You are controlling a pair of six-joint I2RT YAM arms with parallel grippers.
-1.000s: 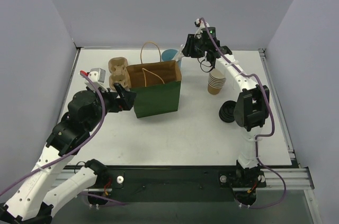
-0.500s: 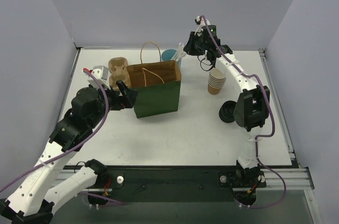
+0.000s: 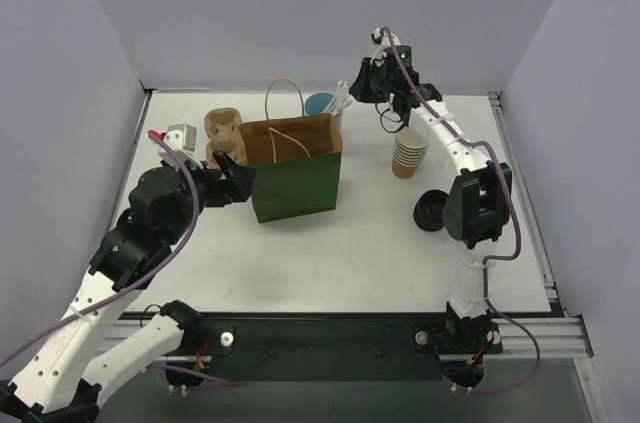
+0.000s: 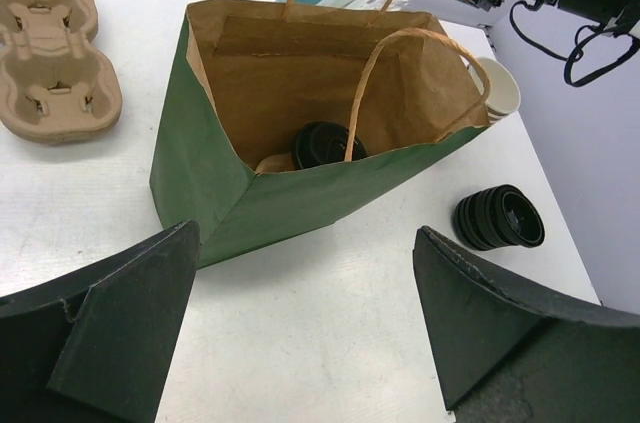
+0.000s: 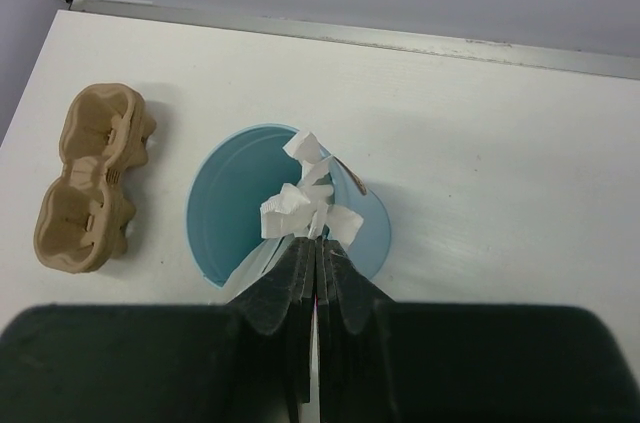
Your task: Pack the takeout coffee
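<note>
The takeout coffee, a tan cup (image 4: 272,163) under a black lid (image 4: 328,145), stands inside the open green bag (image 4: 300,193); in the top view the bag (image 3: 297,178) hides it. My left gripper (image 4: 305,318) is open and empty, just in front of the bag's left end (image 3: 232,178). My right gripper (image 5: 317,243) is over the light-blue cup (image 5: 250,193) behind the bag, shut on a white wrapped stick (image 5: 300,205). In the top view this gripper (image 3: 352,93) sits right of the blue cup (image 3: 322,103).
A tan cup carrier lies left of the bag, also in the left wrist view (image 4: 50,53). A stack of cream paper cups (image 3: 408,155) and a stack of black lids (image 3: 430,211) stand to the right. The bag's handles (image 3: 284,93) stand upright.
My left gripper shifted slightly beside the bag and stays open. My right gripper edged a little up and right at the blue cup.
</note>
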